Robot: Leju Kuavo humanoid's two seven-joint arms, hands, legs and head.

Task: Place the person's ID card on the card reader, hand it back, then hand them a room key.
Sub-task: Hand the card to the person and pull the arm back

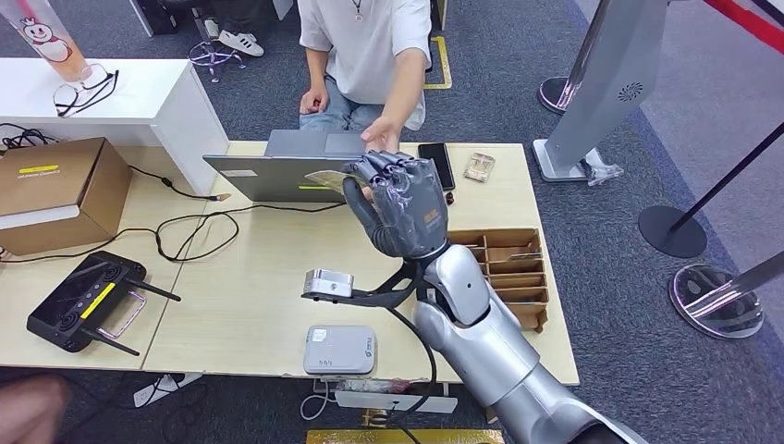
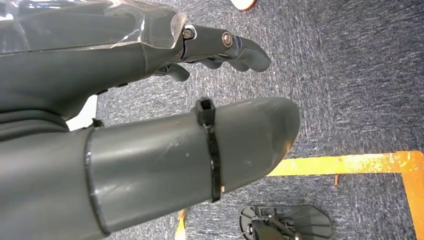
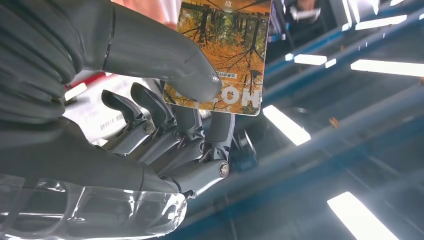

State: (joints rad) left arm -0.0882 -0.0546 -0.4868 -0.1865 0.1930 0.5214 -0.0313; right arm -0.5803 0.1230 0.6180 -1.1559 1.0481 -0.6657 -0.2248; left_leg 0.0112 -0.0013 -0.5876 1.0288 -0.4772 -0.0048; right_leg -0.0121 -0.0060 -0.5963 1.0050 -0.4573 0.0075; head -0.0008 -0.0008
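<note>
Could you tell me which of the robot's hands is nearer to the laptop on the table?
The right. The right hand is raised beside the laptop, pinching a card. The left hand hangs over the carpet.

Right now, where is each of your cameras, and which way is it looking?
Head view: high on the body, looking down at the table; right hand holds a card toward a person's hand.
Left wrist view: behind the left hand, facing carpet.
Right wrist view: behind the right hand, facing up at ceiling lights.
Shared: head and right wrist views show the pinched card.
</note>
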